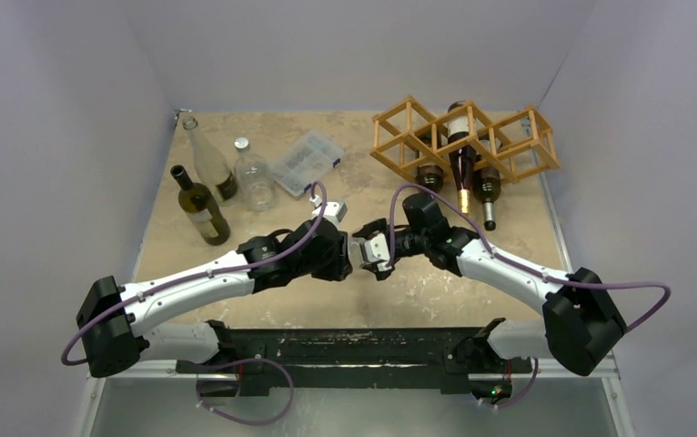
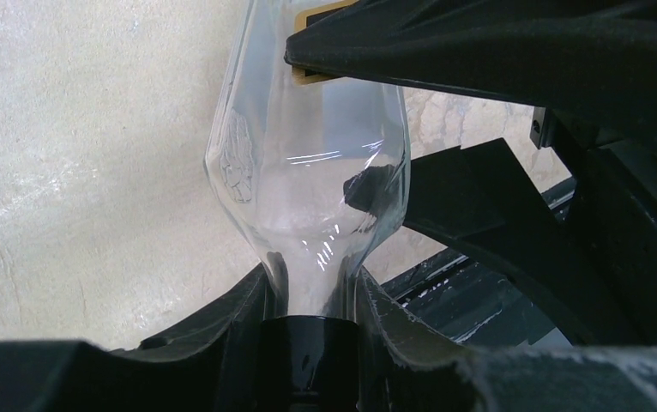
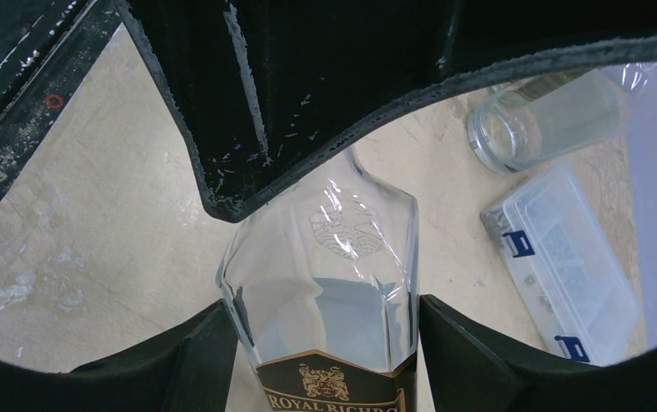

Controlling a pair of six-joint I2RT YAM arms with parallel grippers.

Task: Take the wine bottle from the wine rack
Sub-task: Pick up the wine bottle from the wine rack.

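The beige, marbled table (image 1: 372, 173) carries a wooden wine rack (image 1: 436, 137) at its far right corner. At far left stand a dark green wine bottle (image 1: 201, 208), a tall clear bottle (image 1: 210, 157) and a short clear capped bottle (image 1: 254, 177), close together. A clear plastic compartment box (image 1: 306, 159) lies just right of them. A black base rail (image 1: 354, 350) runs along the near edge.

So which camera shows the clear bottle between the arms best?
Right wrist: the clear bottle fills the middle, with its shoulder crest and label top visible. Left wrist shows its neck and shoulder; in top external the arms mostly hide it.
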